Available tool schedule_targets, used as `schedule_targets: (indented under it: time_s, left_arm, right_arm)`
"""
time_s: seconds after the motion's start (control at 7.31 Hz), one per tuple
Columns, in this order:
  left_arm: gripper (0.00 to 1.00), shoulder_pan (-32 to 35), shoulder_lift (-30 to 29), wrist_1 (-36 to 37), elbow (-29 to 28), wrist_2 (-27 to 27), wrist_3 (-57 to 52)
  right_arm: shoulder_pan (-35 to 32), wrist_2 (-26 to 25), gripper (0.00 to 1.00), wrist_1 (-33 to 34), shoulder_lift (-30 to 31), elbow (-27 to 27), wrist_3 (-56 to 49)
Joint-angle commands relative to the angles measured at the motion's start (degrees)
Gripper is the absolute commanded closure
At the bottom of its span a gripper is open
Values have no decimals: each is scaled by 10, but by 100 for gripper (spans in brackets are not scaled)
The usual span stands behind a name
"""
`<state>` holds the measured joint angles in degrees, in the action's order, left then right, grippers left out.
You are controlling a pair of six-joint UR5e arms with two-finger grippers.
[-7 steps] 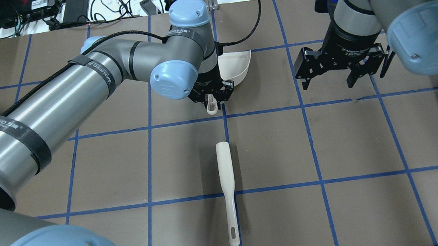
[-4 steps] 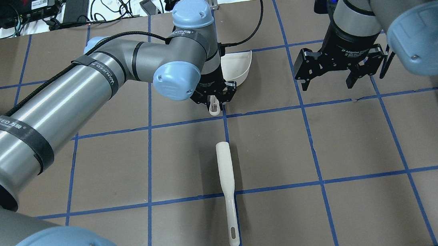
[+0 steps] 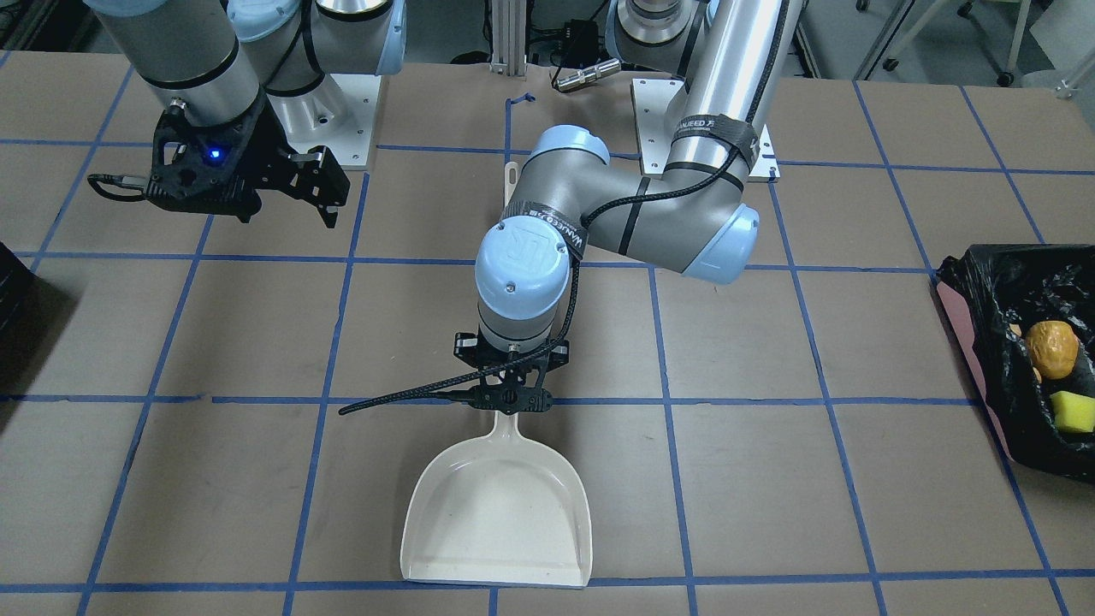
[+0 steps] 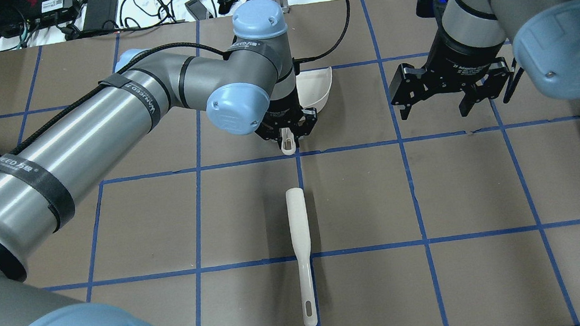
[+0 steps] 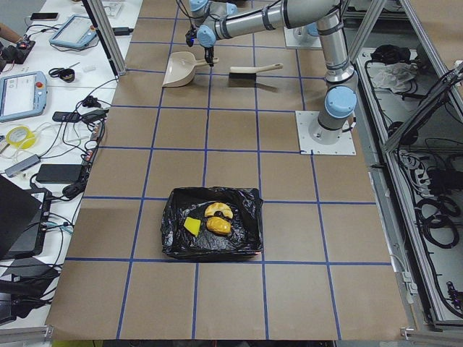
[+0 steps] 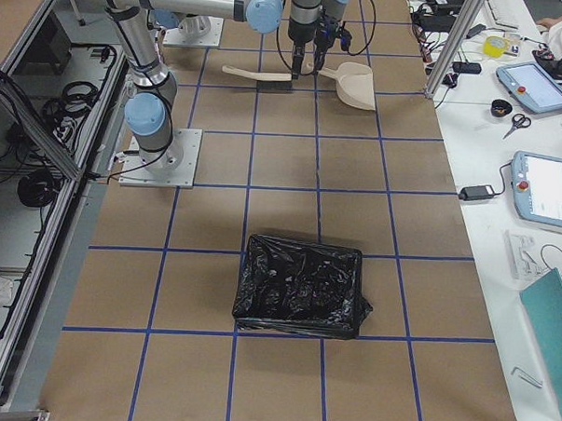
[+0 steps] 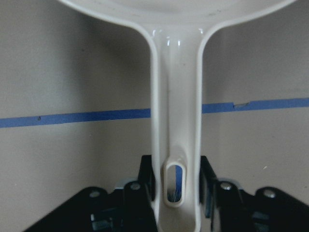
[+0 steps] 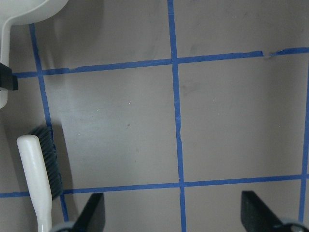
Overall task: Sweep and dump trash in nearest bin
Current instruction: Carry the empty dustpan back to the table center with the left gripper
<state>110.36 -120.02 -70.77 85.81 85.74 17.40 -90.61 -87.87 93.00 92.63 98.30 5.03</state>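
Note:
The trash lies inside the bin [image 3: 965, 338], pink-sided with a black bag, at the table end on my left: an orange-brown lump [image 3: 1052, 346] and a yellow sponge piece [image 3: 1074, 411]. Bin [image 5: 211, 233] and lump [image 5: 218, 217] also show in the exterior left view. My left gripper [image 4: 287, 134] is shut on the handle of a cream dustpan [image 3: 496, 513] that rests flat on the table; the wrist view shows the handle [image 7: 176, 121] between the fingers. My right gripper [image 4: 449, 101] is open and empty, above the table, right of the dustpan.
A cream hand brush [image 4: 300, 236] with dark bristles lies on the table nearer my base, also in the right wrist view [image 8: 38, 183]. A second black-bagged container [image 6: 301, 288] stands at my right end of the table. Cables and devices lie beyond the far edge.
My left arm has shifted slightly to the right with the dustpan handle in its gripper. The right arm and the brush have not moved.

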Motion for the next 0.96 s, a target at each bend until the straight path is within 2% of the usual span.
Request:
schedule_targets:
  time_s: [0.0, 0.14, 0.27, 0.41, 0.82]
  left_arm:
    - [89, 2, 0, 0, 0, 5, -3]
    - [25, 2, 0, 1, 1, 4, -3]
    - [0, 2, 1, 1, 1, 1, 1]
    - [0, 2, 6, 2, 0, 2, -2]
    - [0, -19, 74, -6, 0, 9, -13]
  right_arm:
    - [0, 0, 0, 0, 0, 0, 1]
    - [0, 0, 0, 0, 0, -2, 1]
    - [1, -1, 0, 0, 0, -4, 0]
    - [0, -5, 0, 0, 0, -4, 0]
    - [1, -9, 0, -4, 9, -2, 0]
